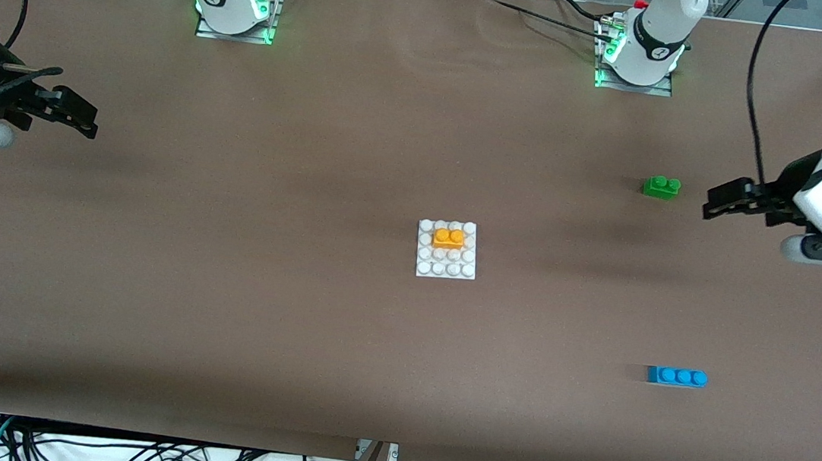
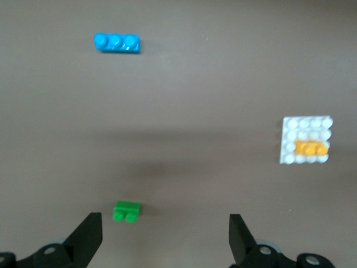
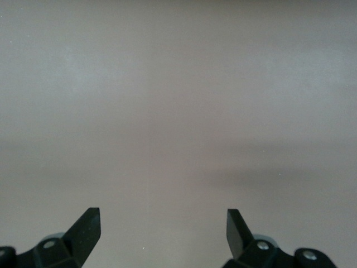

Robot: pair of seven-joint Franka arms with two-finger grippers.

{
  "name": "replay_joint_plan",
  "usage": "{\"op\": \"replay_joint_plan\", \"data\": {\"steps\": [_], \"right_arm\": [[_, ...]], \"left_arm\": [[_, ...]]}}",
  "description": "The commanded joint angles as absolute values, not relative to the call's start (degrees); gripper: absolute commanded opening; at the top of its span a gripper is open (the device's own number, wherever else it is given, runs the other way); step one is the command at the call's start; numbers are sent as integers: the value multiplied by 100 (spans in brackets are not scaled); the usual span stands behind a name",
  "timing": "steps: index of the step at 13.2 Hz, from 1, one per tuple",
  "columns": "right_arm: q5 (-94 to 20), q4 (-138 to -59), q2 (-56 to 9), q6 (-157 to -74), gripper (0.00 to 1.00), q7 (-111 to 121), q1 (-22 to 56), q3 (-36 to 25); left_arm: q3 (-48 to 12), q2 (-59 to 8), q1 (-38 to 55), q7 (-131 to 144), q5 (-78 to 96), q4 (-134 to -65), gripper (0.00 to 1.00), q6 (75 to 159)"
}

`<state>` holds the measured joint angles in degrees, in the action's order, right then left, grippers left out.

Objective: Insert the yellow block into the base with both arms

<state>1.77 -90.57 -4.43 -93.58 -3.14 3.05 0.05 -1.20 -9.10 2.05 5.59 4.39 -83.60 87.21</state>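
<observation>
The yellow block [image 1: 449, 237] sits on the white studded base [image 1: 445, 265] at mid-table, in the part of the plate farther from the front camera. Both also show in the left wrist view: block [image 2: 310, 148], base [image 2: 290, 128]. My left gripper [image 1: 719, 203] is open and empty, held up at the left arm's end of the table, beside the green brick. My right gripper [image 1: 83, 118] is open and empty, held up at the right arm's end. In the right wrist view the right gripper [image 3: 163, 229] has only bare table between its fingers.
A green two-stud brick [image 1: 661, 186] lies toward the left arm's end; it also shows in the left wrist view [image 2: 127, 211]. A blue three-stud brick [image 1: 677, 376] lies nearer the front camera; it also shows in the left wrist view [image 2: 116, 43]. Brown table surface surrounds the base.
</observation>
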Motion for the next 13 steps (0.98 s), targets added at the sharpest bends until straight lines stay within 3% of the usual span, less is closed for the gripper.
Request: {"op": "replay_joint_plan", "data": {"steps": [1, 13], "right_arm": [[149, -9026, -483, -9395, 100, -264, 246, 0], [141, -9026, -501, -9378, 100, -334, 290, 0]], "left_arm": [[-246, 270, 53, 229, 308, -10156, 100, 9691], [-255, -61, 123, 316, 26, -9668, 100, 9413]]}}
